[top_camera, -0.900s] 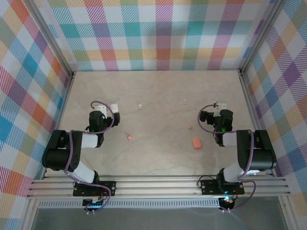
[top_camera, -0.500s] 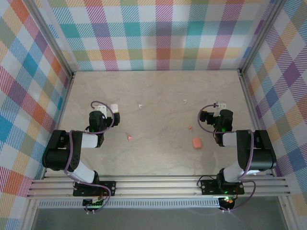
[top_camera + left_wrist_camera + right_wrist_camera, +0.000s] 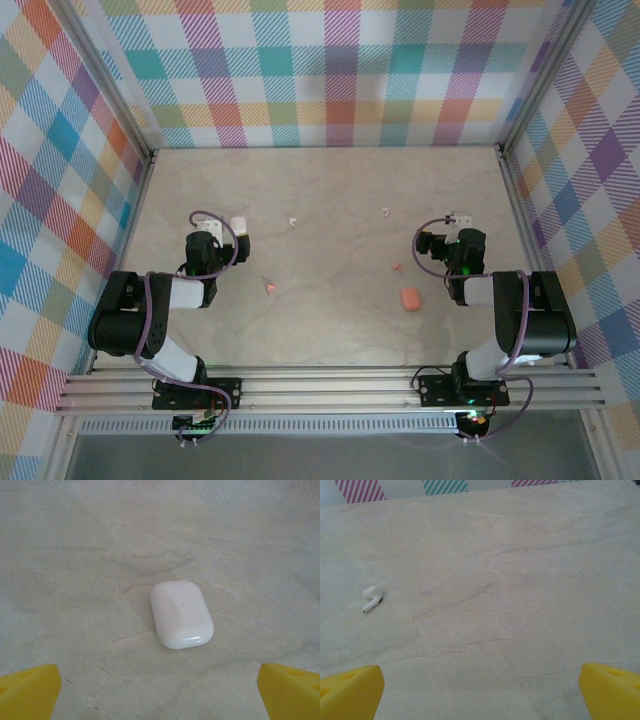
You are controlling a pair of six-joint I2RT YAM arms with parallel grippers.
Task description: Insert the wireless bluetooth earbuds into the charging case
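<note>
- Spanning the booth floor between plaid walls (image 3: 330, 80): pale marbled table (image 3: 330, 330).
- Left arm (image 3: 140, 325) and right arm (image 3: 530, 320): folded near the front edge.
- Left gripper (image 3: 160, 695): released, jaws spread wide, nothing between them.
- Right gripper (image 3: 480, 692): likewise released and empty, over bare tabletop.
- White charging case (image 3: 181, 614): lid down, flat on the table just ahead of the left gripper, untouched.
- Pink charging case (image 3: 409, 298): on the table, left of the right arm.
- White earbud (image 3: 371, 597): loose, ahead-left of the right gripper.
- Second white earbud (image 3: 292, 221): loose, mid-table, right of the white case.
- Pink earbud (image 3: 270, 287): loose, centre-left.
- Second pink earbud (image 3: 397, 266): loose, just behind the pink case.
</note>
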